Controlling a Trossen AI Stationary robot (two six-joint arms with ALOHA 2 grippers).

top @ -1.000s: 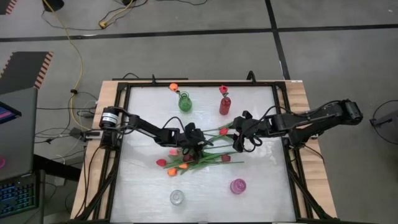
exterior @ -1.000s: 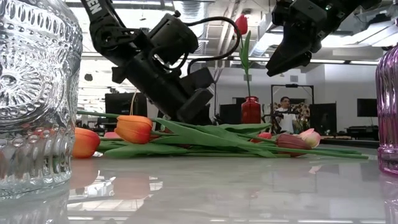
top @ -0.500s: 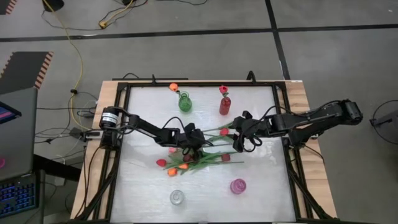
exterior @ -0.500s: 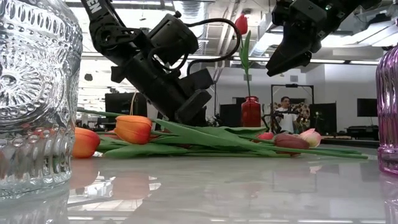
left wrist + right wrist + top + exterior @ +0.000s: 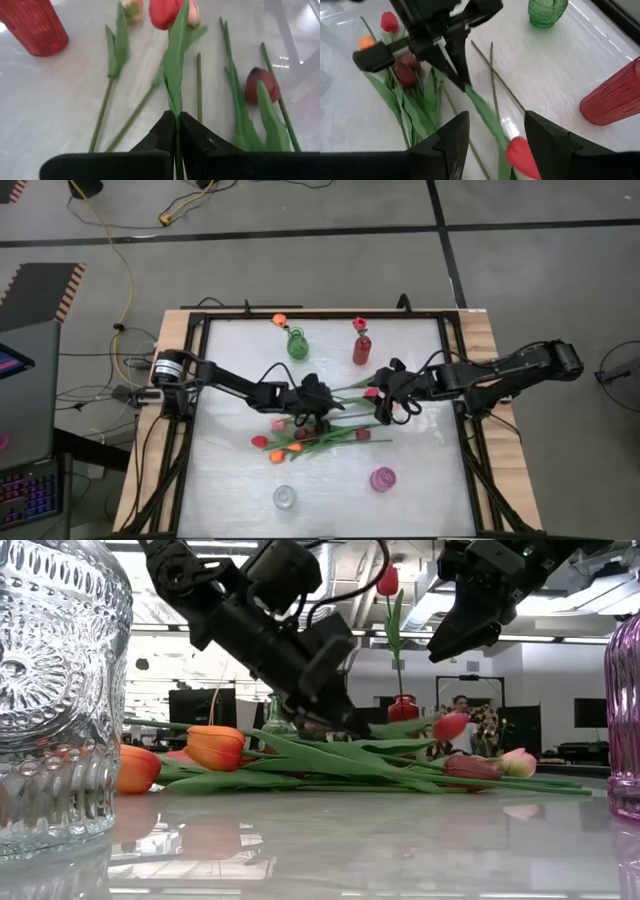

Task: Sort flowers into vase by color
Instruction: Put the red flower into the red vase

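White surface point(image 5: 230, 480): we count two flowers placed in vases; pile point(image 5: 315, 435) unsorted. Left gripper point(image 5: 177, 125) clamped on red tulip point(image 5: 167, 12) stem; right gripper point(image 5: 492, 127) spread, empty.

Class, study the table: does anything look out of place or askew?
Yes: the tulips lie in a loose crisscrossed heap mid-table, not in vases. One red tulip hangs tilted, its stem pinched in the left gripper.

High view: looked straight down from well above, taking in the whole table point(image 5: 225, 470). Low view: sat at tabletop level, facing across into the room. Each wrist view: looked close along its arm's fingers. All four shared the red-headed tulip point(image 5: 371, 392) point(image 5: 450, 726) point(image 5: 166, 12) point(image 5: 522, 156).
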